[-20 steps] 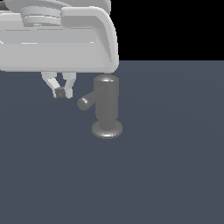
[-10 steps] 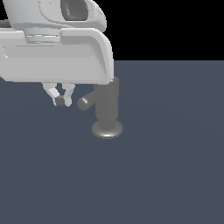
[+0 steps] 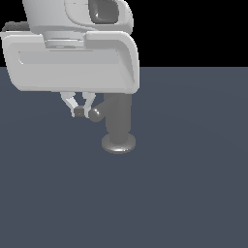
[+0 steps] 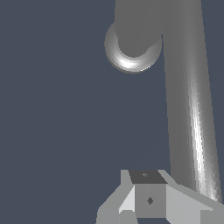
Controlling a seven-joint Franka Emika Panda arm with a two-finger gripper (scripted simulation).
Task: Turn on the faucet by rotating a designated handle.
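Faucet [image 3: 118, 126] stood upright on the dark floor [image 3: 184, 193], top hidden behind the arm's wrist [image 3: 72, 60]. Handle [image 3: 96, 114] stuck out toward the exterior view's left. Gripper [image 3: 81, 111] sat just beside the handle's rounded end, fingers pressed together, holding nothing.

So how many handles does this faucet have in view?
1. The handle sticks out from the upper part of the faucet toward the exterior view's left, right beside the gripper. The arm hides the faucet's top, so another could be covered.
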